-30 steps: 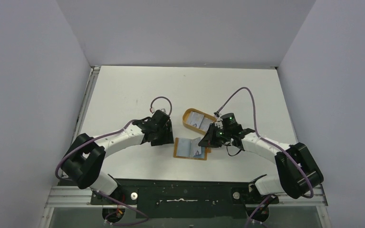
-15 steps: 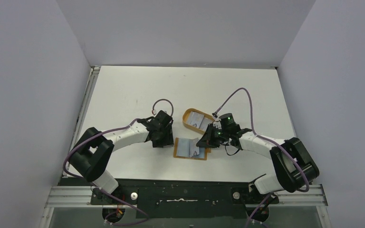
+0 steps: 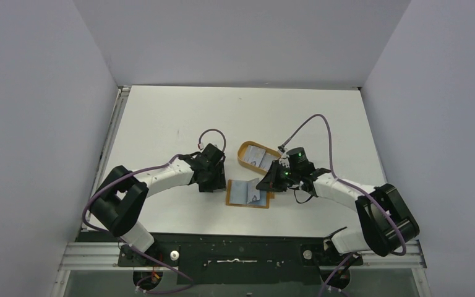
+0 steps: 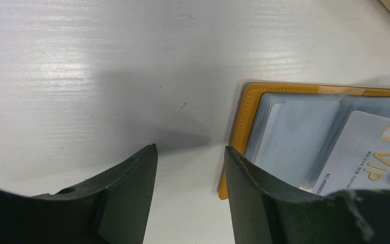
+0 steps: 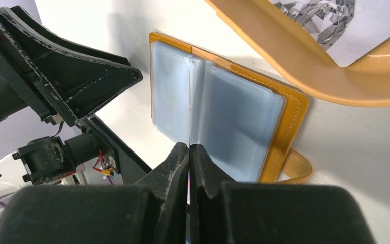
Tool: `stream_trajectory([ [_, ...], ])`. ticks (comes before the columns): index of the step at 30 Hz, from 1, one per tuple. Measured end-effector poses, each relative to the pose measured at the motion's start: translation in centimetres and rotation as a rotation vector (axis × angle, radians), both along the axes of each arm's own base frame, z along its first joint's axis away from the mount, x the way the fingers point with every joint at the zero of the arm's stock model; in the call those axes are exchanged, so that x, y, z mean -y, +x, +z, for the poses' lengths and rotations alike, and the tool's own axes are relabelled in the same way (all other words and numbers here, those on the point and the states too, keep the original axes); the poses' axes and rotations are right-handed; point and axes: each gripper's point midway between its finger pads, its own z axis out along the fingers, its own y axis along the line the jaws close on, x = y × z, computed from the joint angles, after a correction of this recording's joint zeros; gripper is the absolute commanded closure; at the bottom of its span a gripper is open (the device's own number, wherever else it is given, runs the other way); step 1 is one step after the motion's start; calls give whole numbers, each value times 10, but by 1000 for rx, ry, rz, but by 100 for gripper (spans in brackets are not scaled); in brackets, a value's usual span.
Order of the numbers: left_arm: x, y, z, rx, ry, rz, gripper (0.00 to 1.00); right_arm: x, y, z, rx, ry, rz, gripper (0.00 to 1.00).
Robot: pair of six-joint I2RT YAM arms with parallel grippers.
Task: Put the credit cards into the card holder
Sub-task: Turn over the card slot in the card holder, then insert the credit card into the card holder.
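Insertion appeared to be in hand. The right tool (image 5: 189, 150) was clamped on a credit card (image 4: 370, 152) over the open card holder (image 3: 247, 193) on the worktop (image 4: 81, 76). The left tool (image 4: 190, 157) stood open and empty beside the holder. The next move likely called for aligning the card edge with a pocket mouth.

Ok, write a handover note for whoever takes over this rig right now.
Left gripper: jaws open, empty, low beside the left edge of the card holder, which lies open on the table.
Right gripper: jaws shut on the VIP card, held over the holder's clear pockets; I cannot tell whether it has entered one.
More cards lie in the oval tray.
Done: one card picked up. Left: seat it, then the tray cards.
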Motion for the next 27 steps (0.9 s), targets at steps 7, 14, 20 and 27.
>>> stream_trajectory([
  [7,0,0,0,0,-1,0,52,1,-1,0,0,-2,-1,100],
  [14,1,0,0,-2,-4,-2,52,1,-3,-10,-32,-16,3,100],
  [20,3,-1,0,-7,-12,-6,53,-3,-7,-15,-48,-16,20,100],
  [27,6,-1,0,-10,-27,-12,54,-6,-6,-13,-39,0,31,100],
])
